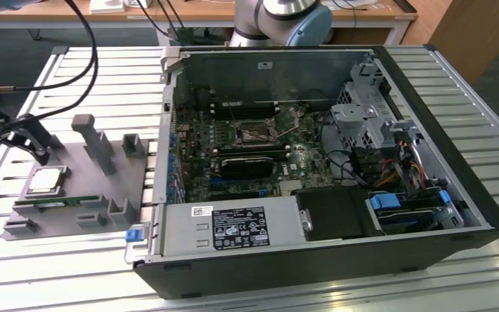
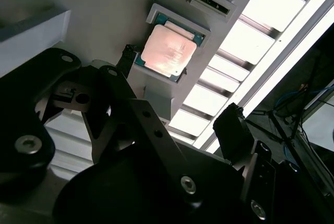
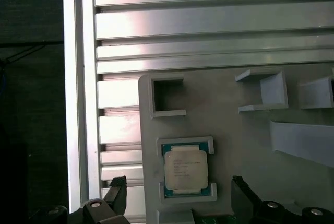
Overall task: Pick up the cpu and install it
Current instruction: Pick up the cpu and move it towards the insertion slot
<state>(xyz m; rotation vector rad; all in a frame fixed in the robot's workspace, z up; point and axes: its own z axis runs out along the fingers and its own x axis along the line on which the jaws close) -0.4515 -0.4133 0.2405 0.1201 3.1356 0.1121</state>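
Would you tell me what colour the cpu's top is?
Silver-grey cpu top, clearest in first wrist view.

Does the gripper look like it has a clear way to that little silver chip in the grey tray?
Probably yes. The cpu lies uncovered in its recess on the grey tray, and the gripper hangs over it, open, with nothing between. The tray's upright posts stand off to one side.
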